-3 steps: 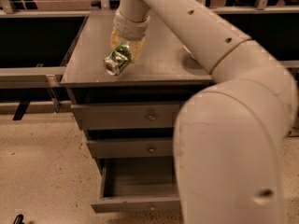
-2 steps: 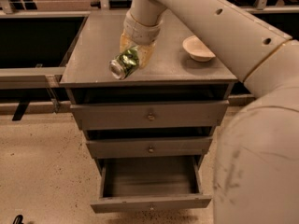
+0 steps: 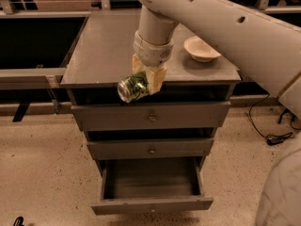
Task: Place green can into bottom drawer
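Note:
My gripper (image 3: 143, 83) is shut on the green can (image 3: 132, 87), which lies sideways in the fingers with its silver end pointing to the lower left. The gripper hangs over the front edge of the grey cabinet top (image 3: 103, 55), a little above it. The bottom drawer (image 3: 151, 205) is pulled open below, and its inside shows nothing in it. It sits straight under the gripper, well apart from it.
A cream bowl (image 3: 201, 48) stands on the cabinet top at the right. The top drawer (image 3: 151, 116) and the middle drawer (image 3: 151, 149) are shut. My white arm fills the upper right. A cable (image 3: 270, 138) lies on the speckled floor at the right.
My gripper has carried the green can forward and down, from over the cabinet top to its front edge. The arm has swung away from the lower right of the view.

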{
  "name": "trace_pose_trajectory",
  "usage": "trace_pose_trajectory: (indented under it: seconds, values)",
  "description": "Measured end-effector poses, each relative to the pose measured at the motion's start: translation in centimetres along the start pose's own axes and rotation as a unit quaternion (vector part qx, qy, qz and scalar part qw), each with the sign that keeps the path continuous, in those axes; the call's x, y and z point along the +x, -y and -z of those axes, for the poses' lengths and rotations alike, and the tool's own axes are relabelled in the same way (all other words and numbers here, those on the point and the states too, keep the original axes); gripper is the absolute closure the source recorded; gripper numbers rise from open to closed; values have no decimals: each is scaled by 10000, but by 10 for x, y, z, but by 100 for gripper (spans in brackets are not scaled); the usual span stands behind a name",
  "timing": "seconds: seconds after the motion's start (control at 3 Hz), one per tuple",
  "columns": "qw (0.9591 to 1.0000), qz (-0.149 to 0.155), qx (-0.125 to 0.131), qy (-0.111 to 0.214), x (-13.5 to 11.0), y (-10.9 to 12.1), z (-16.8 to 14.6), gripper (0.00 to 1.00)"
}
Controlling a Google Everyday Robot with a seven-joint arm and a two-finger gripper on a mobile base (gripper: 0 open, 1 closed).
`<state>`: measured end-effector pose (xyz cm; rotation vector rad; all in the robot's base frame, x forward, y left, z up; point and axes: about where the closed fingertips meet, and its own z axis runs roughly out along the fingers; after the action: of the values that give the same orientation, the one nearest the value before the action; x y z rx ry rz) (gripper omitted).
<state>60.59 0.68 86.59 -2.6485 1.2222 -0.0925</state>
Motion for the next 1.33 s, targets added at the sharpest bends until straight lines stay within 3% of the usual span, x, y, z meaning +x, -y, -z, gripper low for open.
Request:
trace_pose_trajectory:
  seconds: [0.33, 0.67, 1.0, 1.33]
  values:
    - [9995, -153, 85, 273, -32, -48, 20, 100]
    - [9978, -306, 387, 446, -13, -109, -2, 100]
    - [9963, -581, 538, 321, 14, -139, -6, 100]
    - [9948, -919, 397, 187, 32, -129, -19, 100]
